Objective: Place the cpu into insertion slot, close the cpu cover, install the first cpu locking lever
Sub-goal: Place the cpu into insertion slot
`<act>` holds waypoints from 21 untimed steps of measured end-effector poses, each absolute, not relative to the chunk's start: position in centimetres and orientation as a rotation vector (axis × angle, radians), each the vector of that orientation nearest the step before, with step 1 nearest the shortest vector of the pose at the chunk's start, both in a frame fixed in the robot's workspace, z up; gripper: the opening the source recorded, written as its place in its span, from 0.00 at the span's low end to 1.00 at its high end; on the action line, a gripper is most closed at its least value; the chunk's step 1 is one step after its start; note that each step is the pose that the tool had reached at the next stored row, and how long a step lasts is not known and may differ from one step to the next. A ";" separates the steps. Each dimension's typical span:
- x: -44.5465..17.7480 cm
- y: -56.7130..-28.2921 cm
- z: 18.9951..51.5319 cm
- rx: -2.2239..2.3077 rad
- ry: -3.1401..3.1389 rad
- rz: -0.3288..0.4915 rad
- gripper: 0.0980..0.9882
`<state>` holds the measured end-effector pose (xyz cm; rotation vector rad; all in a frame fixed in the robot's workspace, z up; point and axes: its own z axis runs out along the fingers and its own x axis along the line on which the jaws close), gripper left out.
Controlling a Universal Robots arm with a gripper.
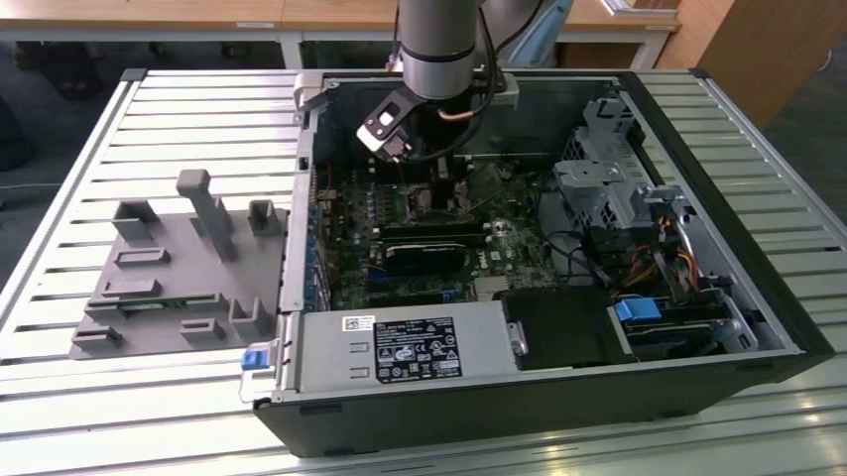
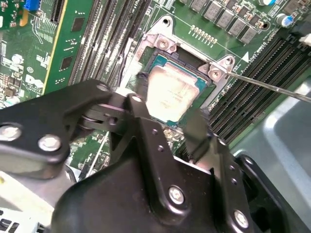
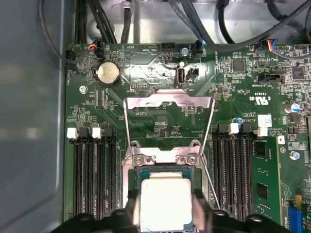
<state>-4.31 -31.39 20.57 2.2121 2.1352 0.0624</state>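
The cpu (image 3: 165, 201) has a pale silver top on a green edge and lies in the insertion slot (image 3: 163, 158), a square socket with a silvery rim. My gripper (image 3: 166, 208) straddles it, one black finger (image 3: 133, 206) near each opposite edge. In the second wrist view the cpu (image 2: 170, 94) sits level inside the insertion slot (image 2: 146, 48), with the gripper (image 2: 167, 119) around it. The cpu cover (image 3: 169, 101) is a silvery frame swung open and standing raised at the socket's far edge. A thin wire locking lever (image 2: 262, 83) stands free beside the socket. In the exterior view the gripper (image 1: 443, 193) reaches down into the open computer case.
Rows of black memory slots (image 3: 95, 174) flank the socket on both sides. A coin battery (image 3: 108, 73) and cables (image 3: 194, 19) lie past the cover. A drive cage (image 1: 609, 188) and power supply (image 1: 397, 347) fill the case. A grey fixture (image 1: 173, 268) stands on the slatted table.
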 end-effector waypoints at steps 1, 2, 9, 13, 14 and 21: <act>-4.3 -31.4 20.6 2.212 2.136 0.062 0.49; -4.3 -31.5 20.6 2.213 2.136 0.061 0.43; -4.2 -31.5 20.8 2.218 2.141 0.052 0.16; -4.2 -31.5 21.0 2.221 2.144 0.047 0.07; -4.2 -31.5 21.1 2.222 2.145 0.047 0.01; -4.2 -31.6 21.2 2.227 2.150 0.058 0.01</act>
